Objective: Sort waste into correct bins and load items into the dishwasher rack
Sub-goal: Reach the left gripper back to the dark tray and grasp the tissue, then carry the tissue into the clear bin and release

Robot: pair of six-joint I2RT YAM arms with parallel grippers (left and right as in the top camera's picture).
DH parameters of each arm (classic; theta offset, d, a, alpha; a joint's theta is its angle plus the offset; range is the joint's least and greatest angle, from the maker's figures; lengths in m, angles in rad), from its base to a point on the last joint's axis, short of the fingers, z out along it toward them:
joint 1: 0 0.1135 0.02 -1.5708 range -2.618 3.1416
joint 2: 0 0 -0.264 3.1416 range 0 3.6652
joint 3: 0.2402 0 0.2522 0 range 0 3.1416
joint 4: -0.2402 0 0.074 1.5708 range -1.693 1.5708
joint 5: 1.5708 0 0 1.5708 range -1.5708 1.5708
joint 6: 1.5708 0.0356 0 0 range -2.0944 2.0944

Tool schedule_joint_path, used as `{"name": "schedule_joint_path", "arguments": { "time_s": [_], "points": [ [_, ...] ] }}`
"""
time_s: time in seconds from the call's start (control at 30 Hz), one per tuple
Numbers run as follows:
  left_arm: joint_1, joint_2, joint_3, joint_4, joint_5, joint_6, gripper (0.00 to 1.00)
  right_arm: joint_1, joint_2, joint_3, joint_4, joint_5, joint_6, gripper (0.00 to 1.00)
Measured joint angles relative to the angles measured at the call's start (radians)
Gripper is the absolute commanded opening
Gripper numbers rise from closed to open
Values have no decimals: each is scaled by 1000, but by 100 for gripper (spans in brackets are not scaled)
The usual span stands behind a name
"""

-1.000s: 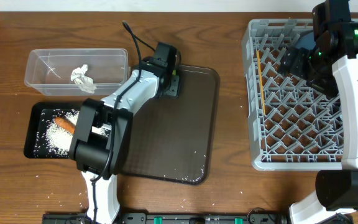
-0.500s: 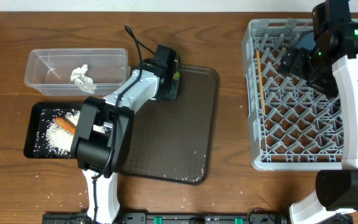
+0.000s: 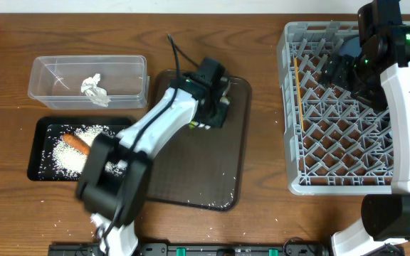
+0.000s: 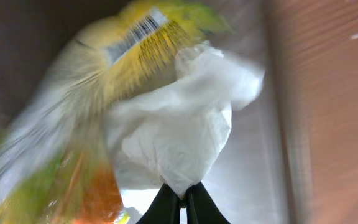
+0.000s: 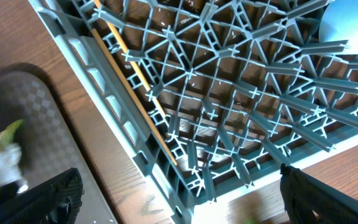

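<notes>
My left gripper (image 3: 216, 108) hangs over the brown serving tray (image 3: 219, 167), shut on the yellow-green wrapper (image 4: 143, 46). Its fingertips (image 4: 166, 208) pinch the wrapper's white crumpled part, and the view is blurred. The clear tub (image 3: 41, 78) holds the white tissue (image 3: 93, 88). In the black tray (image 3: 37, 153) lie the carrot (image 3: 73, 142) and rice (image 3: 66, 153). My right gripper (image 5: 185, 202) stands open and empty over the grey rack (image 3: 290, 142), near its left rim. Chopsticks (image 3: 297, 89) lie along that side of the rack. A light-blue bowl (image 5: 353, 25) shows partly.
Loose rice grains (image 3: 216, 204) lie along the serving tray's front edge and on the table by the left arm's base. The rack fills the right side. The right arm hides part of the rack's far corner.
My left gripper has shut on the wrapper and swung right and toward the front over the serving tray, carrying it. The right arm has not moved.
</notes>
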Motion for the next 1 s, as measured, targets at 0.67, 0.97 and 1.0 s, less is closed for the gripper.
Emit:
{"name": "schedule_joint_path", "arguments": {
  "time_s": [0.67,0.97,1.0],
  "points": [
    [73,-248,0,34,-135,-63,6,0,0,0,0,0,0,99],
    [231,-248,0,230,-430,-63,6,0,0,-1,0,0,0,99],
    [264,-248,0,249,-446,-63,14,0,0,-1,0,0,0,99]
  ]
}}
